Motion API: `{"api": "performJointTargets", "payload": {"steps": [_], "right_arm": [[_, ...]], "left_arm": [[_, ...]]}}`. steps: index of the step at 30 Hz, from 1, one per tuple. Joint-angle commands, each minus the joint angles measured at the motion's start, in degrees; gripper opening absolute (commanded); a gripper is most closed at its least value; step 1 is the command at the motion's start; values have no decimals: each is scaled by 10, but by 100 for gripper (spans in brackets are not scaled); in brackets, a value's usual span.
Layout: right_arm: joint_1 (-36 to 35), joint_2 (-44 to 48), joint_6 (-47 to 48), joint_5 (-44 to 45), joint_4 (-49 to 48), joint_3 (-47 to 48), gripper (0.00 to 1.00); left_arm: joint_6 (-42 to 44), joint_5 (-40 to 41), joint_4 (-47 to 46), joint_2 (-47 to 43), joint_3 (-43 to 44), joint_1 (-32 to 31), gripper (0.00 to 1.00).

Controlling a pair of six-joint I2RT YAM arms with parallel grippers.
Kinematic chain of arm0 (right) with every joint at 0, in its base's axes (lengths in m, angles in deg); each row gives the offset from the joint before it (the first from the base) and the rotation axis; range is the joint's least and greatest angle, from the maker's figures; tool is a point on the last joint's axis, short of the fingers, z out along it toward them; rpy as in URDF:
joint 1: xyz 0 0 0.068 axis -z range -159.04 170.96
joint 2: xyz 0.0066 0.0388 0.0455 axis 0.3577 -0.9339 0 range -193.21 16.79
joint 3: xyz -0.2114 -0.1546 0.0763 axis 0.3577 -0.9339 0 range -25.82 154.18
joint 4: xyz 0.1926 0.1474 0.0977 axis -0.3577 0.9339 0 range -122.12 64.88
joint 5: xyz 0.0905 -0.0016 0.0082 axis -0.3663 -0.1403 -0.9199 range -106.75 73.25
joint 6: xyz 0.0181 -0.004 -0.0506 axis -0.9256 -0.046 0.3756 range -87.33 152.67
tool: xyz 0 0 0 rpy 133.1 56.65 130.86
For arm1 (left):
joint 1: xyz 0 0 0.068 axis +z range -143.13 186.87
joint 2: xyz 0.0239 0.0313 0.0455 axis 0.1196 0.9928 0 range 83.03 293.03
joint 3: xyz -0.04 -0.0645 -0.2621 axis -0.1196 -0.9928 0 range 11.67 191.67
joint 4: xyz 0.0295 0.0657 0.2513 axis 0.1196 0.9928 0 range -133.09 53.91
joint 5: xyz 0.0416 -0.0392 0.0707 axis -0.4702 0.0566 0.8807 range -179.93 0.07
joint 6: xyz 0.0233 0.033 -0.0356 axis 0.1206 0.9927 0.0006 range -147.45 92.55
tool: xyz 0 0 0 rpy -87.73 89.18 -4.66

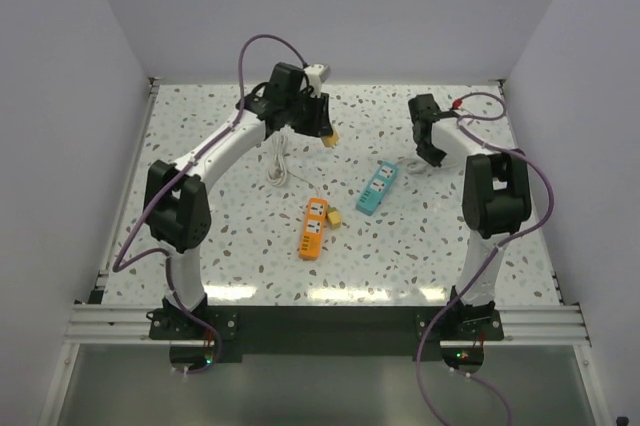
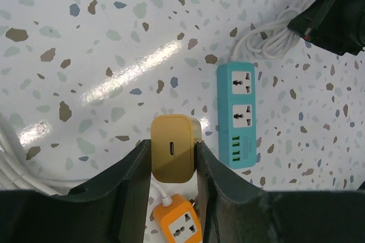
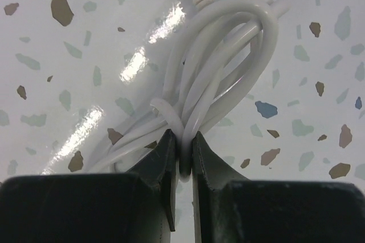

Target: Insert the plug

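Observation:
My left gripper [image 1: 326, 130] is shut on the small yellow-tan plug [image 1: 331, 140] and holds it above the table, behind the strips. In the left wrist view the plug [image 2: 173, 132] sits between my fingers [image 2: 128, 174], its slot face toward the camera; the teal power strip [image 2: 242, 112] lies to the right below and the orange power strip [image 2: 178, 226] lies under the gripper [image 2: 173, 150]. My right gripper [image 1: 431, 153] is shut on a loop of the white coiled cable [image 3: 225, 60] behind the teal strip [image 1: 378, 187].
The orange strip [image 1: 315, 228] lies mid-table with a second small yellow-tan block [image 1: 338, 217] touching its right side. Another white coiled cable [image 1: 278, 164] lies left of centre. White walls enclose the table on three sides.

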Motion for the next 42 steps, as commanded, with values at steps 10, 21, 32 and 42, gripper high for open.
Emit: {"api": "performJointTargets", "payload": {"steps": [10, 21, 32, 42], "right_arm": [[-51, 79, -126, -55, 5, -56, 0], [-61, 91, -152, -91, -31, -94, 0], [-61, 108, -134, -114, -51, -98, 0], [-58, 111, -63, -109, -4, -47, 0]], "left_arm": [[78, 85, -91, 14, 40, -81, 0], [55, 222, -147, -5, -40, -152, 0], [1, 308, -248, -53, -177, -193, 0], [-32, 307, -280, -13, -157, -204, 0]]}}
